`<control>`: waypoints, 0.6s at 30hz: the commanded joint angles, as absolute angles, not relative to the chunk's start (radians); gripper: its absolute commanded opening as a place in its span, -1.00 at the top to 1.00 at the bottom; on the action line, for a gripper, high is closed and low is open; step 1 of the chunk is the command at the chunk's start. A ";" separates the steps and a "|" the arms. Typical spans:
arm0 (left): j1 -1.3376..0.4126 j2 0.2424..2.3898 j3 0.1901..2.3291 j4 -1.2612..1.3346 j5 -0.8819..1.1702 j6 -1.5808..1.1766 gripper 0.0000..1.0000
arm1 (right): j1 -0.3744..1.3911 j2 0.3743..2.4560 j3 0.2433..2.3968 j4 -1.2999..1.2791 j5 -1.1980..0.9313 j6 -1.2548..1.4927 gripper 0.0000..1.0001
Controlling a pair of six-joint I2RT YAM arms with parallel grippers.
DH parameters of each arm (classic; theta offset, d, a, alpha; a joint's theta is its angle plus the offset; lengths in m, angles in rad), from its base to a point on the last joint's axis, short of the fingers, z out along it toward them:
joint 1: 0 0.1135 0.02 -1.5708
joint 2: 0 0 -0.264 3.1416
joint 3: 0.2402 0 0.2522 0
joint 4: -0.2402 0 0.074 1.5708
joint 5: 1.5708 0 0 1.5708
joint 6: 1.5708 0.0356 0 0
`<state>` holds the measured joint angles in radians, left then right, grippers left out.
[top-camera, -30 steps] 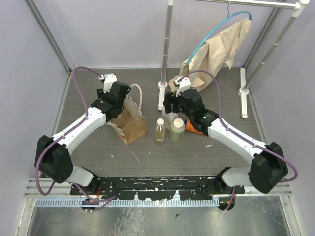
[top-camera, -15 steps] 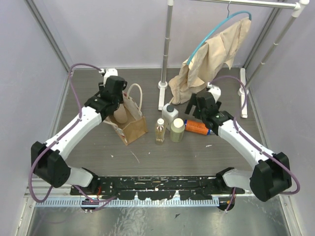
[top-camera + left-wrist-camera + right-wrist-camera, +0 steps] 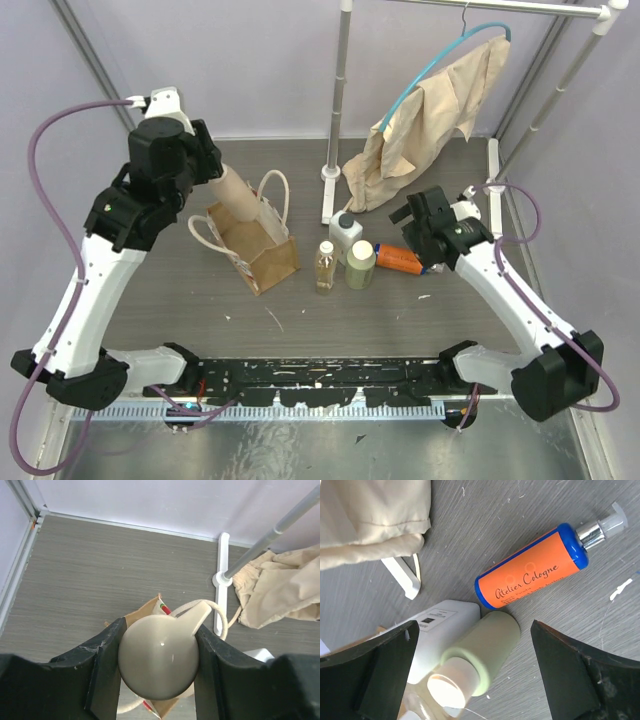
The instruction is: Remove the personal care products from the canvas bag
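Note:
My left gripper (image 3: 207, 172) is shut on the tan bottle (image 3: 235, 200) and holds it tilted, high above the open mouth of the canvas bag (image 3: 268, 255). In the left wrist view the bottle's rounded end (image 3: 159, 657) fills the gap between the fingers, with the bag (image 3: 144, 617) below. The white flat-sided bottle (image 3: 345, 233), slim amber bottle (image 3: 325, 266) and olive-green bottle (image 3: 360, 266) stand right of the bag. My right gripper (image 3: 422, 228) is open and empty, above and right of them. Its wrist view shows the olive-green bottle (image 3: 487, 650) and the white bottle (image 3: 440, 627).
An orange bottle with blue ends (image 3: 400, 260) lies on its side by the olive-green one; it also shows in the right wrist view (image 3: 530, 575). Behind stand a garment rack pole (image 3: 338, 100) with white feet and a beige cloth (image 3: 430, 115) on a teal hanger. Walls close both sides.
My left arm has risen and drawn the tan bottle up from the bag. My right gripper has let go of the white bottle and pulled back to the right.

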<state>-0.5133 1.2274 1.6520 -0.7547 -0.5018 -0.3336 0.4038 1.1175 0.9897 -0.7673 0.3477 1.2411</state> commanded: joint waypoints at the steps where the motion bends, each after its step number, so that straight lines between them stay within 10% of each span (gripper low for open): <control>1: -0.520 1.247 1.855 -0.896 -0.462 -0.388 1.00 | 0.376 1.227 1.128 -0.987 0.381 1.400 -1.00; 11: -0.522 1.254 2.120 -1.147 -0.460 -0.369 0.97 | 0.246 1.362 1.020 -0.883 0.161 1.447 -0.84; 18: -0.522 1.121 1.896 -1.071 -0.268 -0.499 0.93 | 0.243 1.469 0.933 -0.780 0.133 1.481 -0.69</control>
